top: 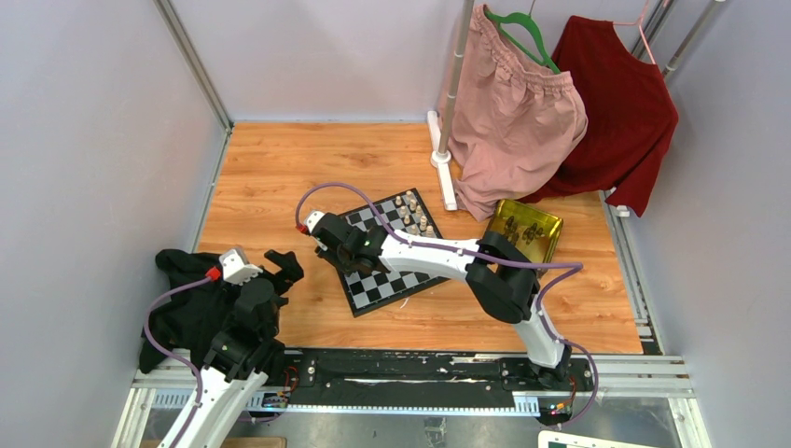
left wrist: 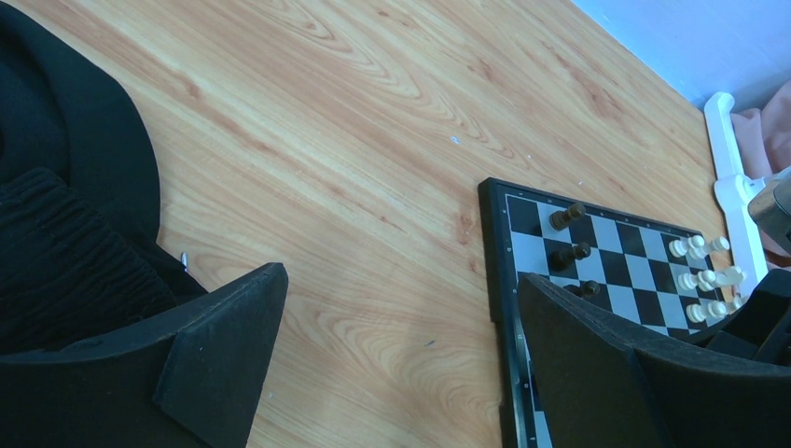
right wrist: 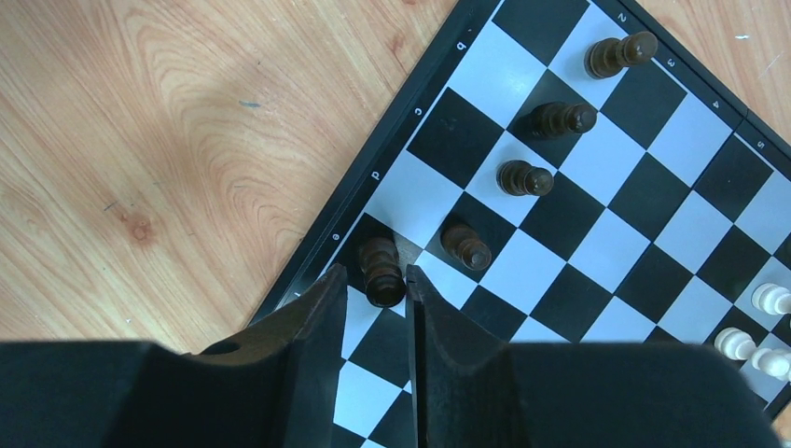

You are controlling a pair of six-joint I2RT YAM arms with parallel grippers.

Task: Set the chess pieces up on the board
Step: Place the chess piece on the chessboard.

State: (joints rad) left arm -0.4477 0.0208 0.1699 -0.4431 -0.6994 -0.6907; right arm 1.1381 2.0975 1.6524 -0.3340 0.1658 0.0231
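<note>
We list left fingers (left wrist: 224,345) wide open over tabletop (left wrist: 373,140), right fingers (right wrist: 308,327) flanking dark piece (right wrist: 381,271) at board (right wrist: 653,187) edge, grip we cannot tell

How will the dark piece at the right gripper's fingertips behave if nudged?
The dark piece looks tall on a narrow base, so it probably tips rather than slides. Its round body may roll once down. Tiny beside the right gripper, it seems very light.

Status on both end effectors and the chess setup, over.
Left end effector open, empty, off the board. Right end effector straddles a dark piece standing on an edge square; grip unclear. Neighbouring dark piece close.
</note>
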